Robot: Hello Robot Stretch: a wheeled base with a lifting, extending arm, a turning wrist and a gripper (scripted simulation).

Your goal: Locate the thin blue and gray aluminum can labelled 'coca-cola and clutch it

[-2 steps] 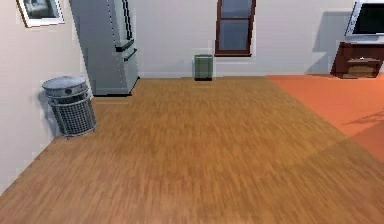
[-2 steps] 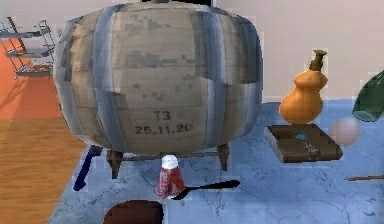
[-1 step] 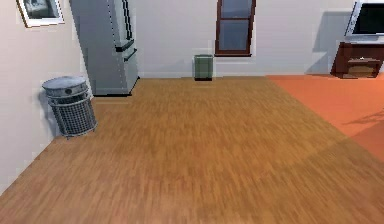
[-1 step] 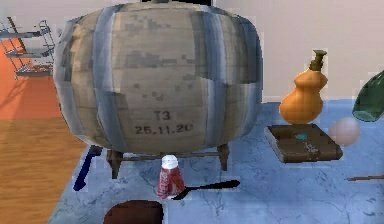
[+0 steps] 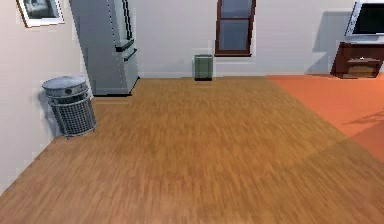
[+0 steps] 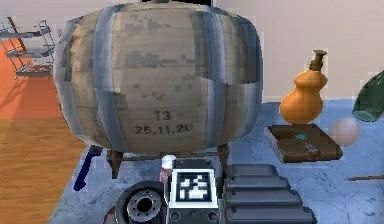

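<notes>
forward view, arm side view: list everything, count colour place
picture: 1, white-framed, forward view's top left
fridge: 1, grey, far left
bin: 1, grey, left wall
box: 1, green, far wall
window: 1, dark, far wall
tv: 1, grey, far right
barrel: 1, tan-grey, arm side view's middle
vase: 1, orange, right of barrel
book: 1, dark, below vase
small thing: 1, white-red, below barrel
arm: 1, dark, bottom edge
gripper: 1, dark, left of arm

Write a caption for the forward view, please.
Wood floor stretching to a fridge, a mesh bin and a window.
</notes>
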